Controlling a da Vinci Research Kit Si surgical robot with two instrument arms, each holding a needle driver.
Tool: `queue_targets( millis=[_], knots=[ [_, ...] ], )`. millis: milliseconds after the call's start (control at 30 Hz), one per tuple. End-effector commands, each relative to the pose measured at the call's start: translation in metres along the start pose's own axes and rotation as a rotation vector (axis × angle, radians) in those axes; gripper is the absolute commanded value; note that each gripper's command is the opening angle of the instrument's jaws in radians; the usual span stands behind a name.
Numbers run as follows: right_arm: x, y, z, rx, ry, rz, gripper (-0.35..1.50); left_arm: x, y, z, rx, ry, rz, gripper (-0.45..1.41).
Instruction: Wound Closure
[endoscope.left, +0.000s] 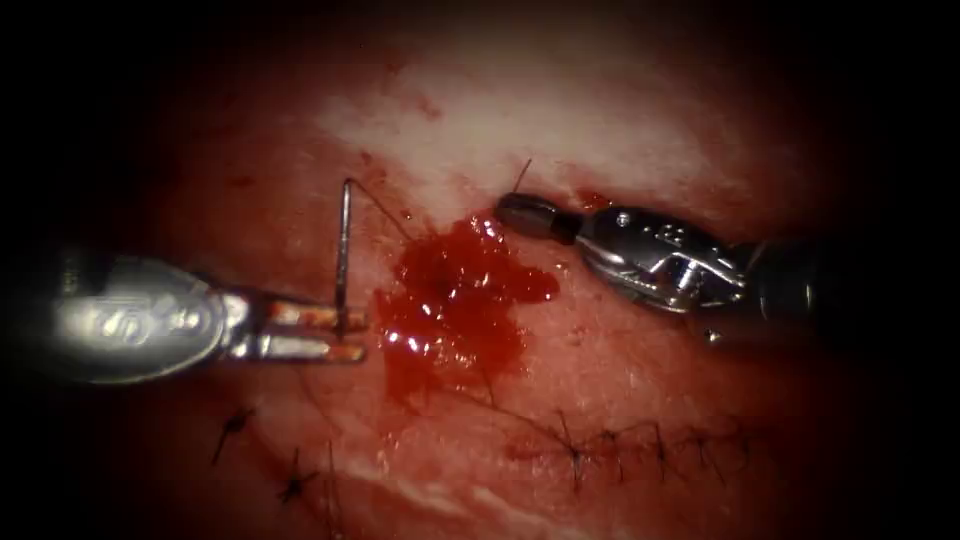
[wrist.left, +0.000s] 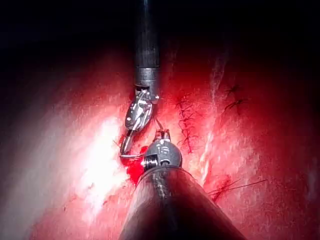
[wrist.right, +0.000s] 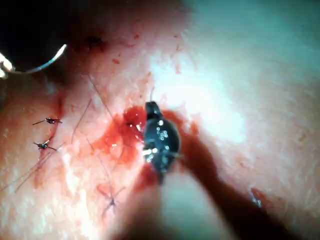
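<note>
My left tool (endoscope.left: 345, 332) comes in from the left with its jaws shut on the needle (endoscope.left: 342, 255) near one end of its curve. The needle stands upright, free of the tissue (endoscope.left: 600, 130), left of the pool of red fluid (endoscope.left: 455, 300). In the right wrist view it shows as a bright arc (wrist.right: 42, 64). Thread (endoscope.left: 385, 212) runs from the needle's upper end down into the fluid. My right tool (endoscope.left: 512, 211) lies right of the pool, its dark jaws shut, a short thread end (endoscope.left: 523, 175) sticking up from the tip. It also appears as the tool coming down from the top in the left wrist view.
A row of dark stitches (endoscope.left: 630, 447) closes the cut (endoscope.left: 520, 425) along the lower right. Two separate knots (endoscope.left: 235, 424) with cut ends sit at the lower left, also seen as knots (wrist.right: 47, 121) in the right wrist view. Pale tissue lies behind the tools.
</note>
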Motion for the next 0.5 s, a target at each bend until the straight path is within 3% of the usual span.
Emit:
queue_targets(
  millis=[33, 367, 500],
  knots=[
    [-0.0005, -0.0002, 0.0006, -0.003, -0.001, 0.001, -0.35, -0.0003, 0.0002, 0.0008, -0.002, 0.001, 0.0, -0.45],
    [0.0004, 0.0004, -0.0001, -0.053, 0.019, 0.014, -0.35, -0.0003, 0.0015, 0.0012, -0.038, -0.015, 0.011, -0.45],
    [0.0004, 0.0003, 0.0004, -0.022, 0.017, 0.017, -0.35, -0.0007, 0.0019, 0.0016, -0.057, -0.029, 0.018, -0.45]
  ],
)
